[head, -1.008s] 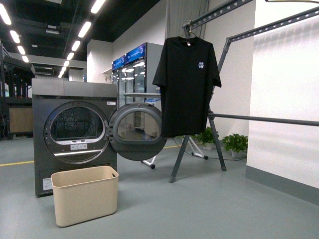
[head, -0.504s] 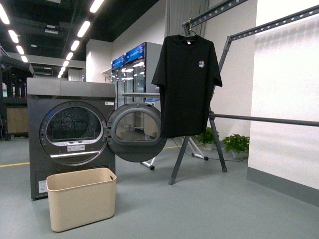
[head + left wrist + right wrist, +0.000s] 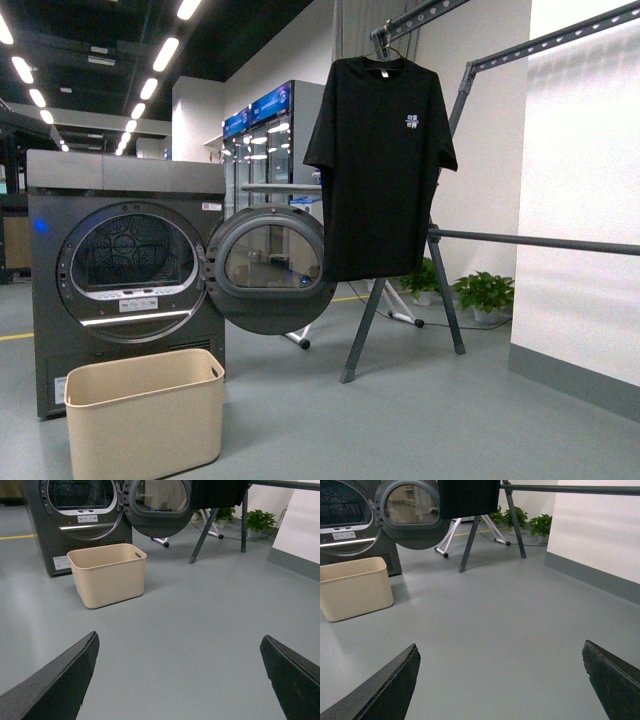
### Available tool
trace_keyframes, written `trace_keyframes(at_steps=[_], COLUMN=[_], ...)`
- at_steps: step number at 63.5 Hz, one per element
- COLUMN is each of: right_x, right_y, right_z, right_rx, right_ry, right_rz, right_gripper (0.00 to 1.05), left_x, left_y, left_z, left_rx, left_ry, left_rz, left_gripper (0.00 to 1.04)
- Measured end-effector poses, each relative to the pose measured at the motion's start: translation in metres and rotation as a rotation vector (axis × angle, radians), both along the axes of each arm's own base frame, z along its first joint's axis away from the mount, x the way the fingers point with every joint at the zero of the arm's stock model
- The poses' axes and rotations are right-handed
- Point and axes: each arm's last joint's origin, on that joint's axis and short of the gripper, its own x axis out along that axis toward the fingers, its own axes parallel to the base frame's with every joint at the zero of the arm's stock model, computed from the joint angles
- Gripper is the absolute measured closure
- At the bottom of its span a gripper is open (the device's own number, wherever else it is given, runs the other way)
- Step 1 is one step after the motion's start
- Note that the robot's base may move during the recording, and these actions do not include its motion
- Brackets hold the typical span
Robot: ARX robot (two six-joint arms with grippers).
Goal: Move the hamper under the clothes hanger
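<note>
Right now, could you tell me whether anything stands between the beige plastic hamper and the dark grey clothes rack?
Nothing visible does: only bare grey floor lies between the beige plastic hamper and the dark grey metal clothes rack.

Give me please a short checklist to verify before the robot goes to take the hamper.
1. Left gripper and right gripper open: ok.
2. Hamper held: not ok, both grippers are apart from it.
3. Hamper under the clothes hanger: not ok, it stands before the washer.
4. Floor from hamper to clothes hanger free: ok.
5. Hamper empty: cannot tell, its bottom is hidden.
</note>
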Motion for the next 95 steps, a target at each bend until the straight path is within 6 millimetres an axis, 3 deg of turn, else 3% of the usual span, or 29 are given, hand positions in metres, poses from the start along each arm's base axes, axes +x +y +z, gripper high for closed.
trace_keyframes(at_steps=[95], right_x=[0.0000], right_y=[0.0000], right_z=[-0.0001], right_rx=[0.000], right_ry=[0.002], right_rz=[0.000], right_gripper=[0.08], left_x=[0.0000], left_y=[-0.0001], left_z=[0.0000], left_rx=[0.000], left_ry=[0.000], left_rz=[-0.002], left_gripper=[0.07])
